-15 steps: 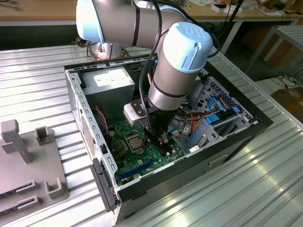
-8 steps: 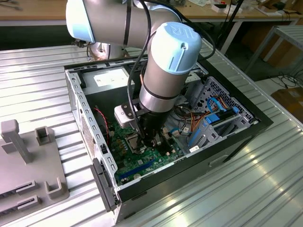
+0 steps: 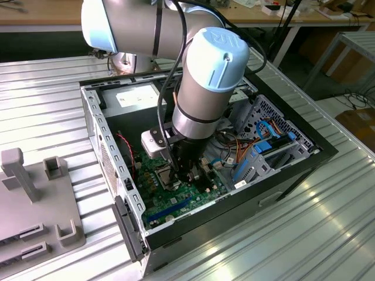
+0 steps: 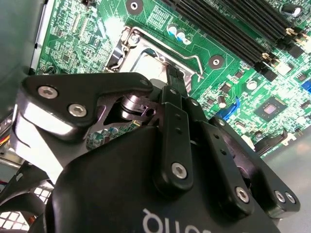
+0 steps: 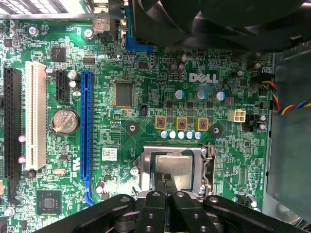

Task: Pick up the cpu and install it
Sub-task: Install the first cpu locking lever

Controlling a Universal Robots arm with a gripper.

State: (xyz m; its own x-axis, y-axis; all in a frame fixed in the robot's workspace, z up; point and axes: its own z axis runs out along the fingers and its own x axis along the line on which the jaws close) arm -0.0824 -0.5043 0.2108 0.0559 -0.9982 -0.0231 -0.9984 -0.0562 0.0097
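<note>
The cpu (image 5: 183,167), a flat silver-grey square, lies level inside the metal socket frame (image 5: 146,167) on the green motherboard (image 5: 146,131). In the second wrist view the cpu (image 4: 146,64) shows just beyond the fingertips. My gripper (image 5: 166,178) hangs right over the cpu's near edge, its two thin black fingers (image 5: 160,180) pressed together with nothing between them. Whether the tips touch the cpu's top I cannot tell. In the exterior view the gripper (image 3: 186,175) reaches down into the open computer case (image 3: 94,126) beside the socket (image 3: 163,174).
A blue slot (image 5: 87,131), a white slot (image 5: 35,116) and a coin battery (image 5: 64,121) sit on the board. Coloured cables (image 3: 234,149) and a drive cage (image 3: 269,146) crowd the case's far side. A grey fixture (image 3: 35,199) stands on the table at the exterior view's left.
</note>
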